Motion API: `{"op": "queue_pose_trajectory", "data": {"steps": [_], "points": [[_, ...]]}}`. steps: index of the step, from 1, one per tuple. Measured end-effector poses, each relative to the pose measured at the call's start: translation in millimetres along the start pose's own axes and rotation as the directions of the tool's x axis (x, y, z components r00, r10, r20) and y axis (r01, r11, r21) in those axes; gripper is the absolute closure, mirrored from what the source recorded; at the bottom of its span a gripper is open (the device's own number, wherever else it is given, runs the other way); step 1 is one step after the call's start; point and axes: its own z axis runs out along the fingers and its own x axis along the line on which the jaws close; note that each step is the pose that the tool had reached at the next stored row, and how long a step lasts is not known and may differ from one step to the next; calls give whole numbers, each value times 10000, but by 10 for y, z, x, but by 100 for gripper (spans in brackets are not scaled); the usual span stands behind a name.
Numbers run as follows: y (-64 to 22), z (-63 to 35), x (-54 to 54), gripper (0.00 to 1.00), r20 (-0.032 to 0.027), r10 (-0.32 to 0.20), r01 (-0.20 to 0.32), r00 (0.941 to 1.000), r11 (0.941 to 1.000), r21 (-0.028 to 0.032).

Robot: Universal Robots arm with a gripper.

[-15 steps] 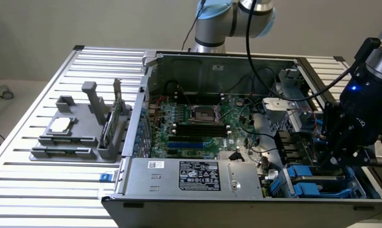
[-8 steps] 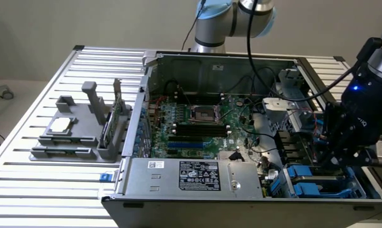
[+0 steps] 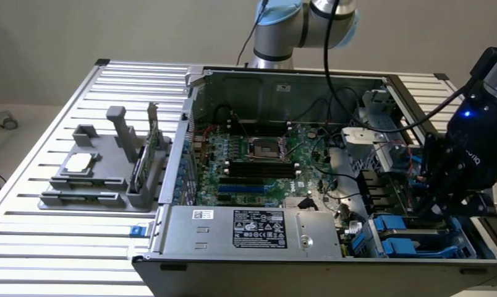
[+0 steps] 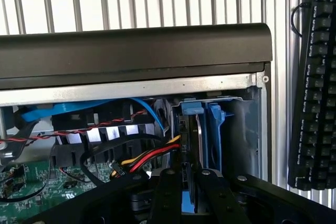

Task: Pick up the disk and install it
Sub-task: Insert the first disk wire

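an open computer case (image 3: 314, 185) lies on a worktop (image 3: 59, 247) of pale ribbed metal slats, in front of a plain beige wall (image 3: 108, 31). in the exterior view the green circuit board (image 3: 248, 167) fills the middle of the case, a grey power box (image 3: 257, 232) with a black label sits along its near edge, and a grey plastic stand (image 3: 100, 173) holding small parts rests at the left of the frame. the black tool (image 3: 455, 204) hangs at the lower right, over the blue drive bay (image 3: 413, 238) in the case corner. in the wrist view the tool (image 4: 189, 179) is closed on the disk (image 4: 190, 161), held edge-up between its black fingers (image 4: 167, 192), partly inside the blue-railed bay. a black keyboard (image 4: 317, 77) lies on the slats at the right of that frame.
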Motion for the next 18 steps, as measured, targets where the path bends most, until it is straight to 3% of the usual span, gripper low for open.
{"op": "queue_pose_trajectory", "data": {"steps": [4, 7, 13, 18], "points": [[18, -15, 0, 83, 14, -16, 16, 10000, 9999, 156], [23, -25, -3, 83, 18, -23, 23, 10000, 9997, 231], [72, -26, -11, 83, 24, -49, 48, 10000, 9995, 298], [81, -23, -38, 83, 26, -111, 110, 9999, 9995, 310]]}}
